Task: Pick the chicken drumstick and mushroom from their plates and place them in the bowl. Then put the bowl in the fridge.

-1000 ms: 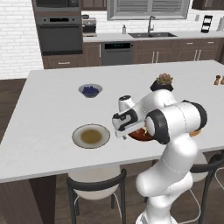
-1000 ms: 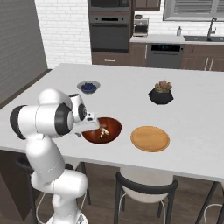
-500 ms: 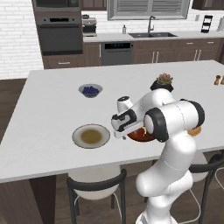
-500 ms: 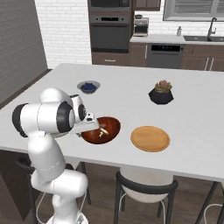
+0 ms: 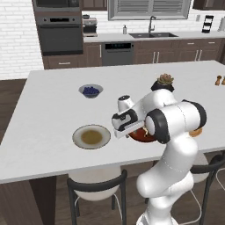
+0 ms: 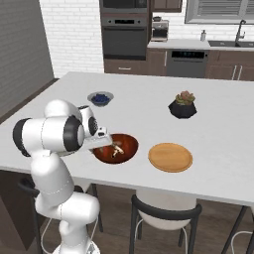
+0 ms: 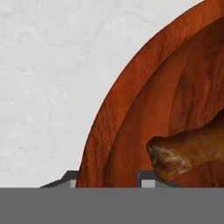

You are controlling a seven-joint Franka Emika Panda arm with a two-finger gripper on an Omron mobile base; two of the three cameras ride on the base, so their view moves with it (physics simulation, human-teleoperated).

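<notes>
The gripper (image 7: 107, 181) is sitting astride the left rim of the reddish-brown bowl (image 7: 131, 109), one fingertip outside and one inside, clamping it I reckon for carrying fridgeward, since the chicken drumstick (image 7: 188, 148) is lying inside the bowl already.

I am looking over the island counter (image 6: 149, 94), where the bowl (image 6: 124, 145) is sitting near the front edge with the drumstick (image 7: 192, 151) and the mushroom (image 6: 117, 149) lying in it. In the right base view one plate (image 6: 170, 157) is resting just to the right of the bowl. In the left base view the other plate (image 5: 91, 136) is lying to the bowl's left. Behind them, the blueberry dish (image 5: 91, 90) is standing to the left and the plant pot (image 6: 182, 104) to the right, well apart.
</notes>
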